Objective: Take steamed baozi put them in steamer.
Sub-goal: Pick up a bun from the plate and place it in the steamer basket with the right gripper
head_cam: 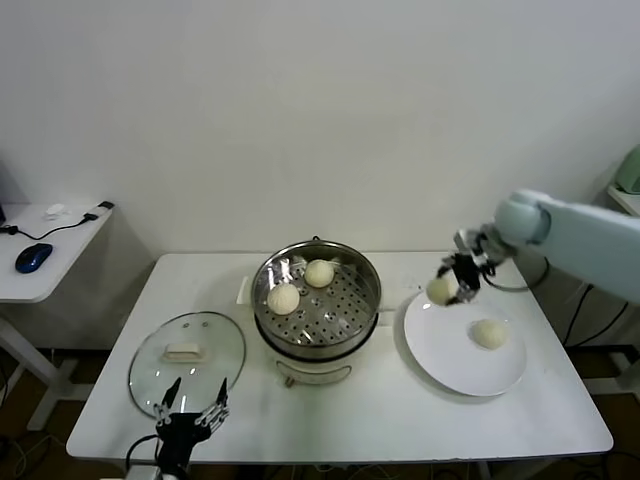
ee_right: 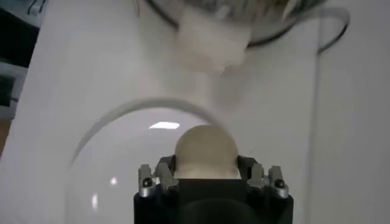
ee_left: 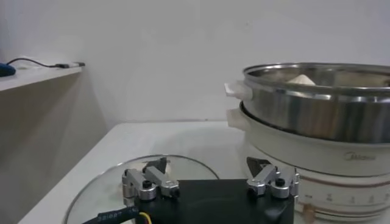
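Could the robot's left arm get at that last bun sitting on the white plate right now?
Probably not easily: the left gripper sits open by the glass lid, and the steamer stands between it and the bun on the plate.

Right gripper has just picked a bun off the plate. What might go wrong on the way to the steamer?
1. The right gripper holds its bun only by the sides, over the plate; soft dough might slip or get squashed.
2. The steamer rim stands high, so a low carry could clip it.
3. Two buns already sit on the tray; the drop should aim at the bare part. The left gripper waits open by the glass lid.
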Available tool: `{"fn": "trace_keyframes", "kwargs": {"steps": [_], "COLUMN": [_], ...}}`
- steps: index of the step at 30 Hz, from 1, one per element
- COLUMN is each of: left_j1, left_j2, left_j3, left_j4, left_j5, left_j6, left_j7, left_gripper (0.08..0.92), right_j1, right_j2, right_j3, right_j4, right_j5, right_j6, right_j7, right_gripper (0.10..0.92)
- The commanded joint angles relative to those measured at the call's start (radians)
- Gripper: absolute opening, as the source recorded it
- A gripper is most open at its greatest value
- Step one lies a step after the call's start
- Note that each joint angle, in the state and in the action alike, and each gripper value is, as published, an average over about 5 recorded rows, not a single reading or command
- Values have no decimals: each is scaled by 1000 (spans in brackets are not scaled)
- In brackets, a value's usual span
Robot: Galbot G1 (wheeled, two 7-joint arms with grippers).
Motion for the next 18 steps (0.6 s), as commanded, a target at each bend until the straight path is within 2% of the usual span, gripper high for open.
{"fn": "trace_keyframes", "kwargs": {"steps": [1,5,9,13,18], "left_j1": [1,-2,1,6,10], "left_j2": [5,2,1,1,-3], "left_j3": [0,1,0,-3,-6], "left_j4": [0,-5,-8,-7,-8], "left_j5": [2,2,3,3,2], "left_j6": [0,7,8,5,3], "left_j7": [0,2,2,1,0], "left_gripper": [823,823,823,823,823], "right_j1": [324,236,116,14,-77], "right_j2": [304,382,426,453,485], "right_j3": [-70,-25,-21,-23,-17], "right_j4": [53,128,135,104,61], "right_j5": [24,-95,-204,-296,-341], "right_j6": [423,529,592,602,591], "right_j7": [-116,-97,-62,-31,0], "right_gripper": [662,662,662,662,662]}}
